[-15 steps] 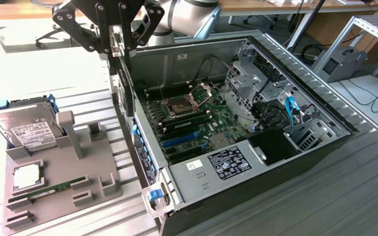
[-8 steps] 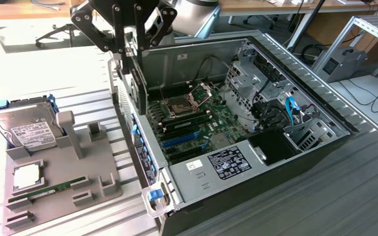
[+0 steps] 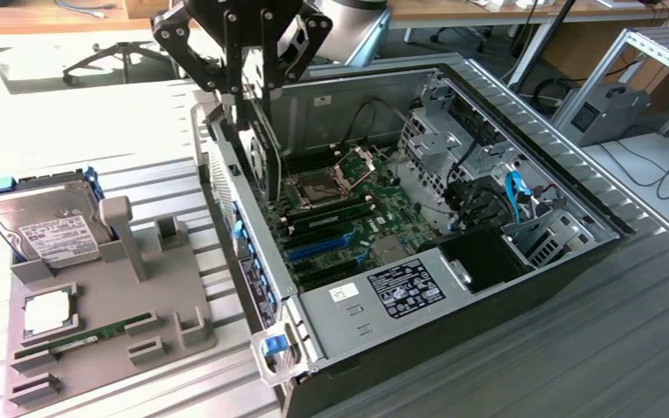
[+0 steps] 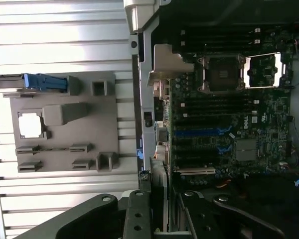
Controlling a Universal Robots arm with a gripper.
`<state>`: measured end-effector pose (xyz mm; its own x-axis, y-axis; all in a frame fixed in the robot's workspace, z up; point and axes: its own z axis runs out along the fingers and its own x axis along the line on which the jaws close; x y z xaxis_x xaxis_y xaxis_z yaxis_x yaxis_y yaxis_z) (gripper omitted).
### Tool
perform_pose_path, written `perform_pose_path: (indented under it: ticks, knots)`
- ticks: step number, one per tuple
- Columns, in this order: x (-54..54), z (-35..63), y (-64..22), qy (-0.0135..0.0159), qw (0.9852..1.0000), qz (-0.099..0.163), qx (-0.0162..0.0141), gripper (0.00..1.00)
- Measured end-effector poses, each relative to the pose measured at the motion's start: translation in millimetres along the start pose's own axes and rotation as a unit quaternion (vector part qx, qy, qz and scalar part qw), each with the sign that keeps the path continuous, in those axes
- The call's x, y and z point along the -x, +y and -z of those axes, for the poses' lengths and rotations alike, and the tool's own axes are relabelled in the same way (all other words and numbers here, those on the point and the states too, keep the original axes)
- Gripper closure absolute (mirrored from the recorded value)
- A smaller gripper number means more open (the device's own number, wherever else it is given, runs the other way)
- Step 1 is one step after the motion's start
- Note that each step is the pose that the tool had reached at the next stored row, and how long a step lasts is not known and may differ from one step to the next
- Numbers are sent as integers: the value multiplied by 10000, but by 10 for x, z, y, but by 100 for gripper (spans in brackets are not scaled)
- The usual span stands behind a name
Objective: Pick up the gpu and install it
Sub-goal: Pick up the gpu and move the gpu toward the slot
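Note:
My gripper (image 3: 248, 85) hangs over the exterior view's left wall of the open computer case (image 3: 543, 261), shut on the gpu (image 3: 262, 148). The gpu is a thin dark card held upright and edge-on, its round fan facing the case's left wall. Its lower end sits well above the motherboard. In the wrist view the gripper (image 4: 158, 215) has its black fingers (image 4: 137, 214) on either side of the card, and the gpu (image 4: 160, 181) runs out along the case wall beside the blue slots (image 4: 199, 133).
A grey parts fixture (image 3: 125, 287) lies on the table at the exterior view's left, carrying a silver hard drive (image 3: 46, 228), a processor (image 3: 46, 312) and a green RAM stick (image 3: 79, 338). The processor socket (image 3: 317, 185), cables and drive cages (image 3: 543, 235) crowd the case.

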<state>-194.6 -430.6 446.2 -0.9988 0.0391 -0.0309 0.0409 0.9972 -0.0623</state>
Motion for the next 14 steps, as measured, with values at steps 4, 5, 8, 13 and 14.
perform_pose_path:
  ticks: [4,5,8,13,14]
  knots:
    - [91,-11,4,0,10000,0,-6,74]
    - [117,-14,5,0,10000,1,-8,74]
    - [162,-19,8,0,10000,0,-11,74]
    - [254,-31,12,0,10000,1,-17,74]
    - [274,-34,13,0,10000,1,-18,74]
